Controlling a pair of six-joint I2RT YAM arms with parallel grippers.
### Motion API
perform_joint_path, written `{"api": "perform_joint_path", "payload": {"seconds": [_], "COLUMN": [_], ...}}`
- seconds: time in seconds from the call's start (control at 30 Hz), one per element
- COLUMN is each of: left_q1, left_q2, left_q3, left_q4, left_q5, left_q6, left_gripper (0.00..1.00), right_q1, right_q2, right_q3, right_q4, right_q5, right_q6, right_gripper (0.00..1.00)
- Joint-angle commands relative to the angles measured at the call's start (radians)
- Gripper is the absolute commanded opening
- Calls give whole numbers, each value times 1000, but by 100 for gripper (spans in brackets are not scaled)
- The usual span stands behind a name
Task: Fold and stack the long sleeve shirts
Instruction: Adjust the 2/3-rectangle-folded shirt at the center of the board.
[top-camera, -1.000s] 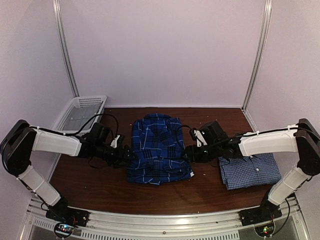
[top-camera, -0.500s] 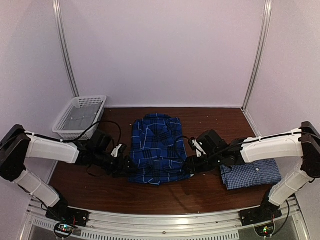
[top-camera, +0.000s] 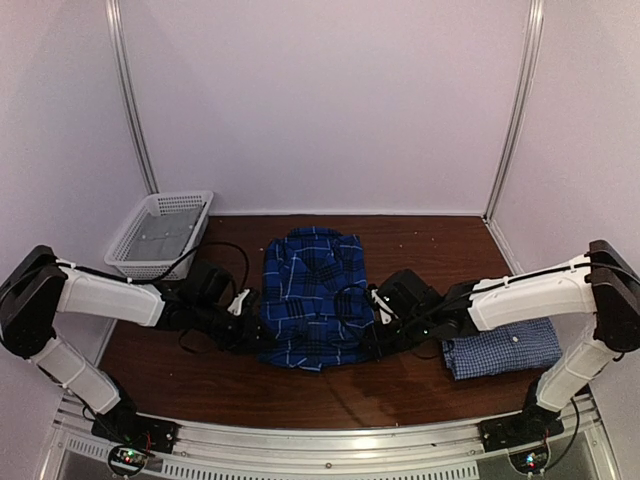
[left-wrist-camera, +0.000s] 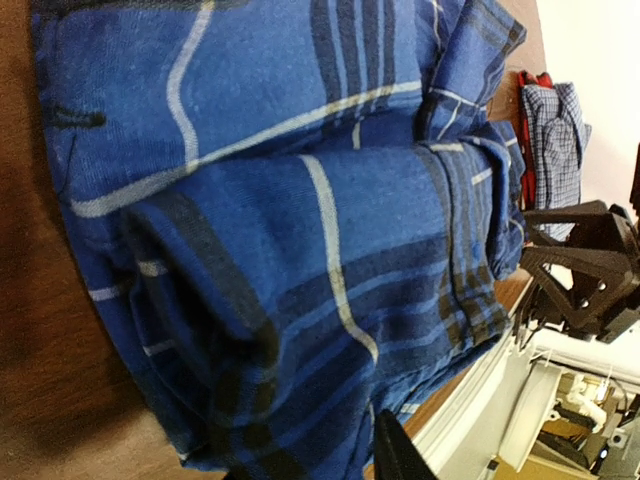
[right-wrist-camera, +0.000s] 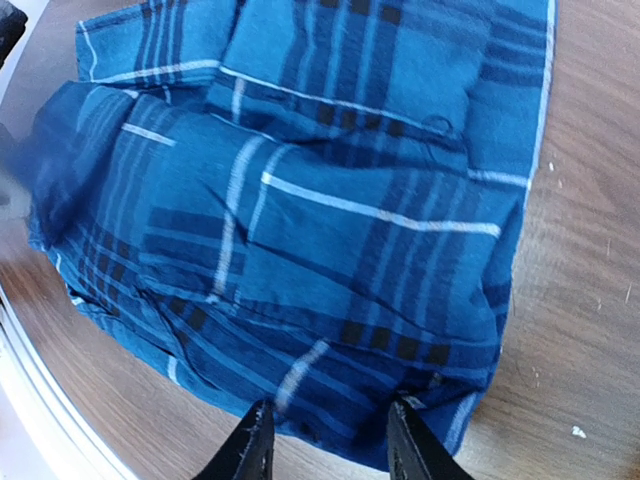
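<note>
The dark blue plaid shirt (top-camera: 313, 298) lies folded in the middle of the table, collar to the far side. My left gripper (top-camera: 262, 337) is at its near-left corner. In the left wrist view the plaid cloth (left-wrist-camera: 300, 250) fills the frame, bunched over the jaws, and only one black finger (left-wrist-camera: 393, 455) shows. My right gripper (top-camera: 373, 337) is at the near-right corner. Its fingers (right-wrist-camera: 250, 452) stand apart astride the shirt's near hem (right-wrist-camera: 332, 440). The paler check shirt (top-camera: 500, 345) lies folded at the right, under the right arm.
A white mesh basket (top-camera: 160, 232) stands at the back left. The table's near edge with its metal rail (top-camera: 330, 430) runs on the near side of both grippers. From the left wrist, the right arm (left-wrist-camera: 585, 265) shows past the plaid, with the check shirt (left-wrist-camera: 555, 140) beyond it.
Both grippers have slid toward the near edge, from the shirt's sides to its near corners. The right jaws have narrowed over the hem.
</note>
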Motion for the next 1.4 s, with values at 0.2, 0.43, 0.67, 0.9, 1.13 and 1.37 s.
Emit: {"api": "perform_joint_path", "payload": {"seconds": [0.2,0.43,0.67,0.9,1.13,1.37], "left_q1": [-6,-6,-6,-6,-8,-9], "left_q2": [-7,-5,-36,-51,-66,-114], "left_q3": [71,78,74,68,77,26], "left_q4": [22,-1,-34,-59,-117,-163], "left_q5": [0,3,1,5,11,10], "left_q6": [1,3,14,24,48,48], "left_gripper": [17,19,37,43,46,49], "right_q1": [8,7,2,-7,-17,-27], "right_q2": [36,44,43,50,47,46], "right_q3": [91,131,168,183,203,215], "right_q4": [-23,-28,-40,-43,-52,-57], "right_q5": [62,67,86,87,90,91], "right_q6": [-15,-19,-24,-35,-41,-50], "right_gripper": [16,1,0,0,0,0]}}
